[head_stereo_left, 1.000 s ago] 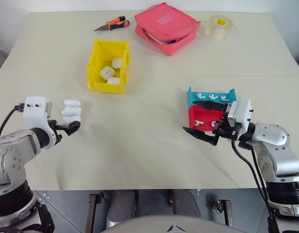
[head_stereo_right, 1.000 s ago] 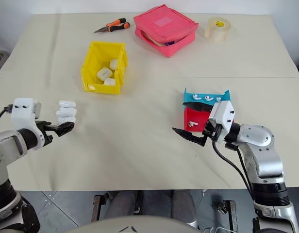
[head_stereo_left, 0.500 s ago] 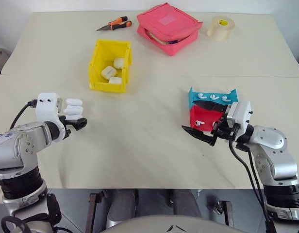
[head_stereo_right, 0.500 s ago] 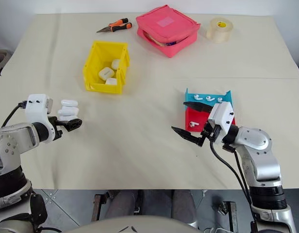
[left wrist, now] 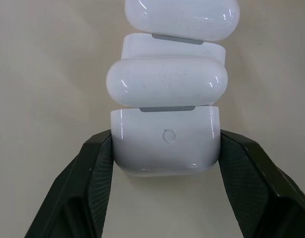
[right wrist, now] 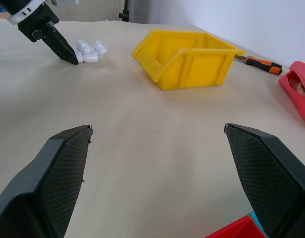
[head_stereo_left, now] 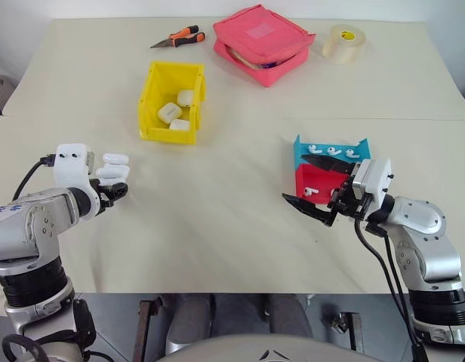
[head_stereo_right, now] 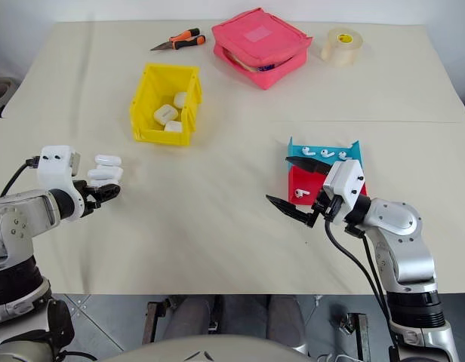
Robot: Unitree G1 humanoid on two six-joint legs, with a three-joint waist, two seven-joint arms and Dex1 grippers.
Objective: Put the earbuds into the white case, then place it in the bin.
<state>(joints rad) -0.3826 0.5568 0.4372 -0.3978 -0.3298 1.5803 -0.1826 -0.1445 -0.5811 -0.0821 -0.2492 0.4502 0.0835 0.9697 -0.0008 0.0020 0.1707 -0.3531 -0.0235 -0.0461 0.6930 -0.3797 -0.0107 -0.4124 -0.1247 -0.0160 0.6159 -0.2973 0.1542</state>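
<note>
The table (head_stereo_left: 240, 249) carries everything, largest first: the pink zip pouch (head_stereo_left: 263, 41) at the far edge, well beyond both grippers, then the yellow bin (head_stereo_left: 170, 102), which lies ahead of the left gripper's fingers and holds three white cases. The red-and-blue tray (head_stereo_left: 323, 162) sits just behind the right gripper (head_stereo_left: 312, 185), with the earbuds (head_stereo_left: 332, 151) lying in a row in its blue part and more in the red part. A roll of tape (head_stereo_left: 342, 41) and orange-handled pliers (head_stereo_left: 176, 38) lie along the far edge.

The left gripper (left wrist: 165, 148) has its two black fingers pressed against the sides of the white case (left wrist: 166, 144) — closed on the nearest of a short line of cases on the table, lid hinged open. A second case (left wrist: 175, 44) stands touching it, just past the fingertips.

The right gripper hovers over bare table with its fingers (right wrist: 58, 168) spread wide — nothing between them.
</note>
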